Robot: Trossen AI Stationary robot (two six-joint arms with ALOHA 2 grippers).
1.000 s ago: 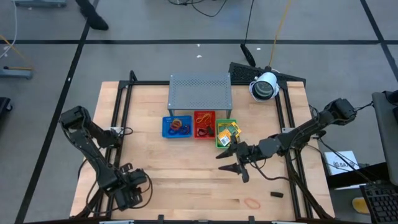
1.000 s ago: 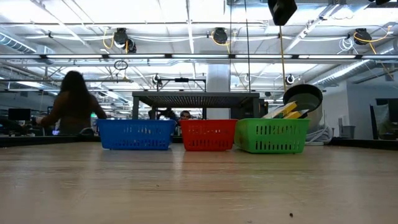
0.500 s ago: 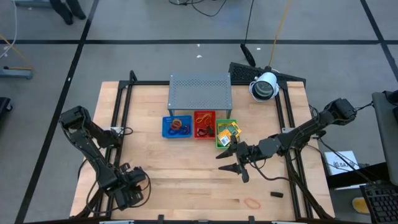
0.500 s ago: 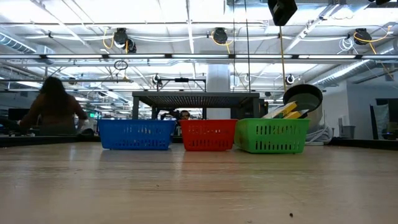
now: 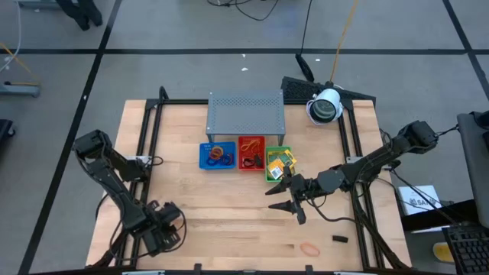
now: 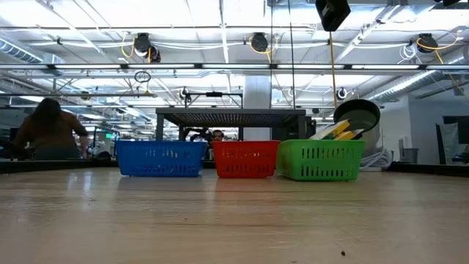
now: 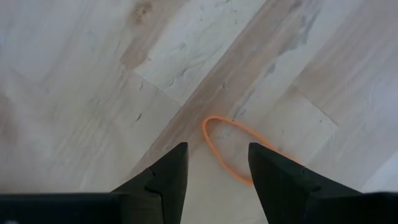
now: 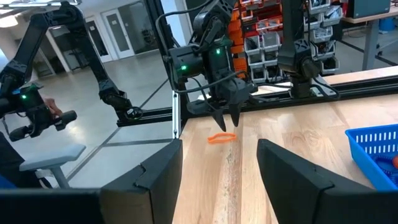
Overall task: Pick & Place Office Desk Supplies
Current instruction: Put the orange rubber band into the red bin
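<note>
The left gripper [image 5: 163, 235] hung low near the front left corner of the wooden table [image 5: 229, 206], pointing down at the boards. Its two fingers [image 7: 163, 180] stood apart and held nothing. An orange rubber band [image 7: 239, 152] lay flat on the wood just in front of the fingertips; one end of the loop was hidden behind a finger, so I cannot tell if it touched the band. In the high view this band was covered by the gripper.

The right gripper [image 5: 286, 197] was above the middle of the table, just in front of the green tray [image 5: 277, 165]. Its fingers were spread wide and empty.

Three small trays stood in a row in front of the grey perforated shelf [image 5: 245, 111], toward the back edge: the blue tray [image 5: 217, 156], the red tray [image 5: 250, 153] and the green one. Yellow-and-green packets [image 5: 281, 160] stuck out over the green tray's rim. The blue and red trays held small loose things, perhaps rings and bands, too small to name.

A second orange rubber band [image 5: 309, 249] lay near the front edge, on the right side, and a small black piece [image 5: 339, 238] lay beside it, nearer the right edge.

In the low view a person [image 6: 45, 130] showed far behind the table, partly cut off by its edge.
</note>
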